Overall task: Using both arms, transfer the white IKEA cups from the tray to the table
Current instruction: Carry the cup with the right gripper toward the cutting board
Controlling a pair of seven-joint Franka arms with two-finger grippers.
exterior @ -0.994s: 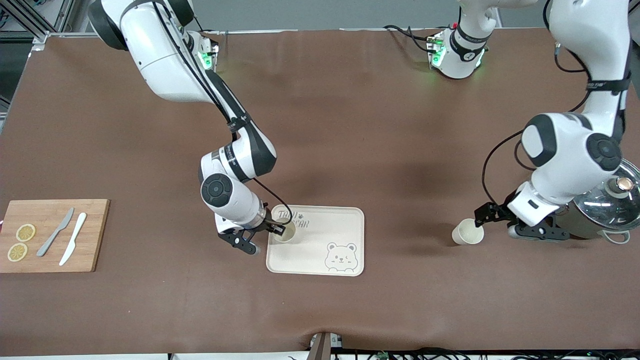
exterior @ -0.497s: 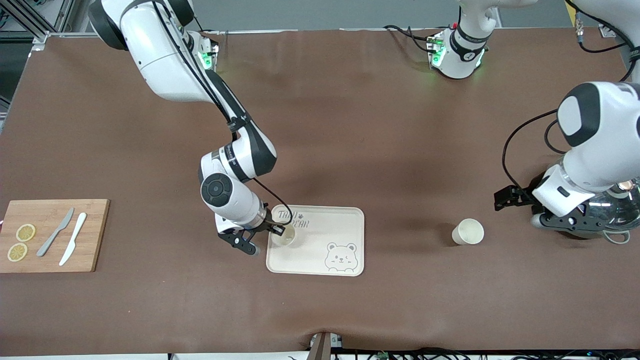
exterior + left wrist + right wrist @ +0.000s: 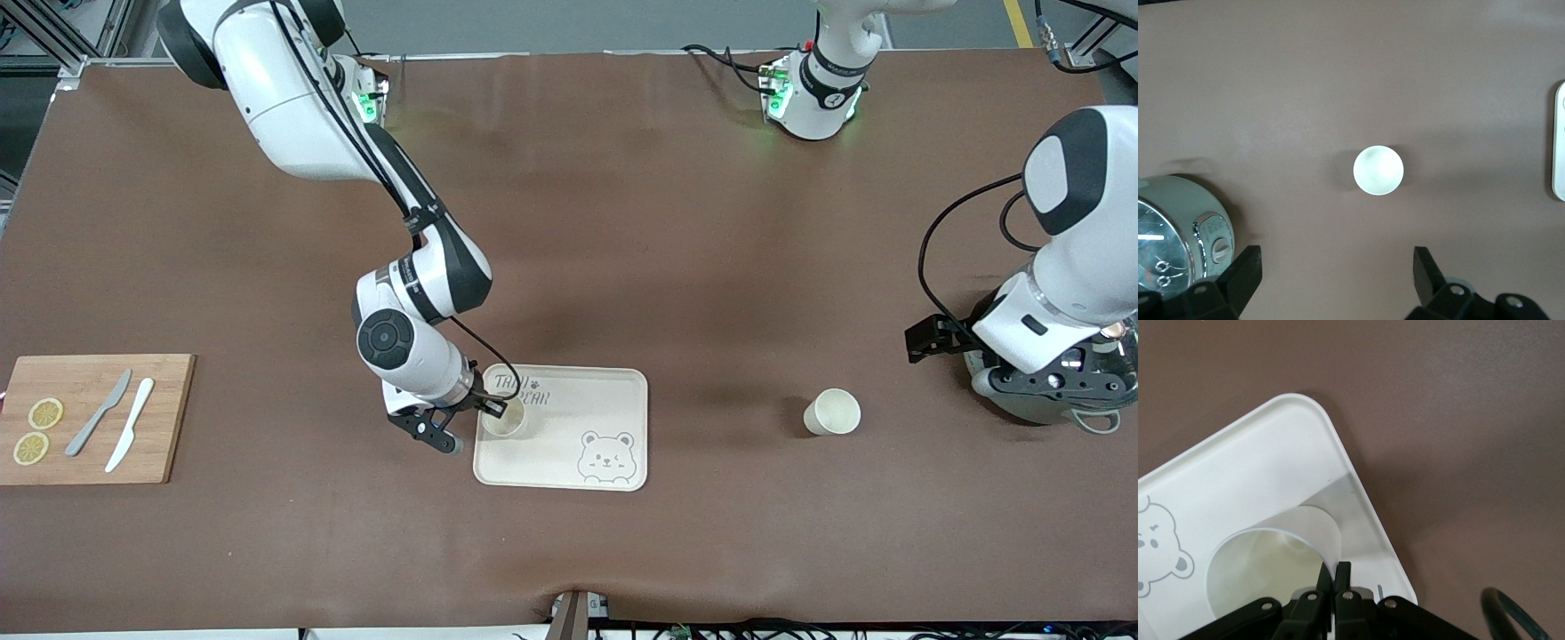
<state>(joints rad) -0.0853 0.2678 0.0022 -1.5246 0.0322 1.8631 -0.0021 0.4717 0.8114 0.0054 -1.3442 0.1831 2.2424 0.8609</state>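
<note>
One white IKEA cup (image 3: 504, 418) stands upright in the bear-printed tray (image 3: 578, 409), in the tray's corner toward the right arm's end. My right gripper (image 3: 487, 411) is shut on this cup's wall at the rim; the right wrist view shows the cup (image 3: 1271, 560), the gripper (image 3: 1335, 568) and the tray (image 3: 1258, 460). The second white IKEA cup (image 3: 832, 412) stands alone on the table, also seen in the left wrist view (image 3: 1378, 171). My left gripper (image 3: 932, 342) is open and empty, over the table between that cup and the pot; its open jaws frame bare table (image 3: 1336, 257).
A pot with a glass lid (image 3: 1098, 369) stands at the left arm's end, under the left wrist; it also shows in the left wrist view (image 3: 1171, 227). A wooden cutting board (image 3: 89, 382) with lemon slices and two knives lies at the right arm's end.
My left gripper has let go of the second cup and drawn back toward the pot, open. The cup stays standing. The right gripper has stayed on the cup in the tray.
</note>
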